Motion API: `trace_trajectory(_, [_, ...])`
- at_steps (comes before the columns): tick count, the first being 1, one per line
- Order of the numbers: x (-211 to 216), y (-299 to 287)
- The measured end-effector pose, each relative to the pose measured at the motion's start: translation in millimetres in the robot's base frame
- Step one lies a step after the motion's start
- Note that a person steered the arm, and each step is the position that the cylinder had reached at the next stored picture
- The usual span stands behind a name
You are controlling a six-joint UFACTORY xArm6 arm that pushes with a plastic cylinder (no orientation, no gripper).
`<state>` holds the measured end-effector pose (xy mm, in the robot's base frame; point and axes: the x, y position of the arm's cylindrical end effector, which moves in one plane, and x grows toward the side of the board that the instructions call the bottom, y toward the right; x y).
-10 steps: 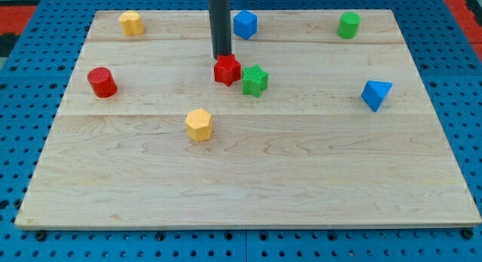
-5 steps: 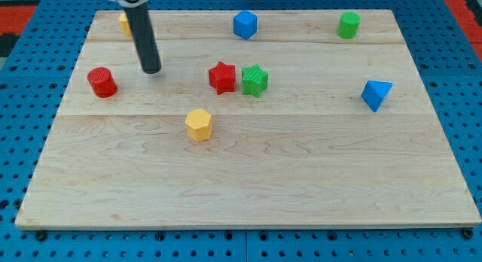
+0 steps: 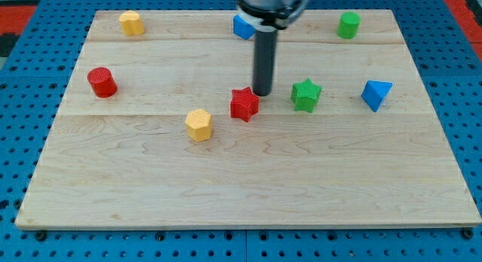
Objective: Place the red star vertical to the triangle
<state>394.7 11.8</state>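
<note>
The red star (image 3: pixel 244 104) lies near the middle of the wooden board (image 3: pixel 248 179). The blue triangle (image 3: pixel 376 94) lies at the view's right, about level with the star. My tip (image 3: pixel 262 92) rests just up and right of the red star, close to it or touching it. The rod rises from there to the view's top. A green star (image 3: pixel 306 95) lies between my tip and the blue triangle.
A yellow hexagonal block (image 3: pixel 199 125) lies left of and below the red star. A red cylinder (image 3: pixel 101 82) is at the left. A yellow block (image 3: pixel 131 22), a blue block (image 3: pixel 242 26) partly behind the rod, and a green cylinder (image 3: pixel 348 25) line the top.
The rod swung left, then came back to the middle. The red star now sits lower and to the right. The green star has shifted right, towards the blue triangle.
</note>
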Motion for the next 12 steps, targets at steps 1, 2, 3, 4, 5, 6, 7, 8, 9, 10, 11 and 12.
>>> trace_trajectory(1, [2.6, -31.1])
trace_trajectory(2, [31.4, -29.4])
trace_trajectory(3, [64.8, -32.7])
trace_trajectory(4, [81.8, -38.8])
trace_trajectory(5, [82.0, -38.3])
trace_trajectory(6, [82.2, -38.3])
trace_trajectory(7, [112.3, -61.0])
trace_trajectory(8, [117.1, -74.0])
trace_trajectory(9, [130.9, -63.1])
trace_trajectory(10, [140.7, -15.1])
trace_trajectory(11, [154.5, 76.7])
trace_trajectory(12, [170.0, 67.0])
